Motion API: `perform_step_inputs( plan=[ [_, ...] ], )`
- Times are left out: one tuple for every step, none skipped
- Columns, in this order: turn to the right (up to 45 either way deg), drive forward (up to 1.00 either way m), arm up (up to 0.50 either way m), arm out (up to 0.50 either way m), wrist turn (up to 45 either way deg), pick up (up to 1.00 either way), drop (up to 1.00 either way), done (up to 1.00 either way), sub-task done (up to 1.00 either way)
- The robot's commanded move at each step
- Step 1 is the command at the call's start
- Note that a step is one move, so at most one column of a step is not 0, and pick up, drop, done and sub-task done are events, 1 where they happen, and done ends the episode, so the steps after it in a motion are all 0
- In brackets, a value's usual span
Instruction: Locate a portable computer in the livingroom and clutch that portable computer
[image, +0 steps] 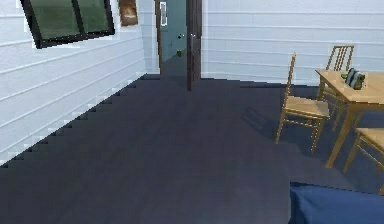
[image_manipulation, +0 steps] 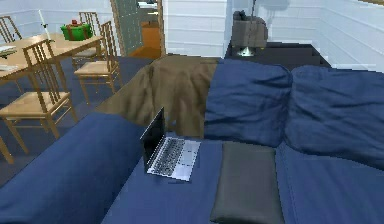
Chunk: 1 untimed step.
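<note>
An open laptop (image_manipulation: 167, 147) with a dark screen and a grey keyboard lies on the seat of a blue sofa (image_manipulation: 300, 180) in the arm side view, just left of the middle. Its screen stands against the sofa's left armrest (image_manipulation: 70, 170). To the laptop's right a dark grey cushion (image_manipulation: 245, 180) lies on the seat.
A wooden dining table (image: 362, 92) with chairs (image: 302, 108) stands at the forward view's right, and a dark door (image: 178, 45) is at the far wall. A blue sofa corner (image: 335, 205) pokes in at bottom right. A brown blanket (image_manipulation: 165, 90) drapes over the sofa's backrest; a lamp (image_manipulation: 247, 30) stands on a dark side table.
</note>
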Motion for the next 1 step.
perform_step_inputs(
  plan=[
    [0.0,0.0,0.5,0.0,0.0,0.0,0.0,0.0,0.0]
  ],
)
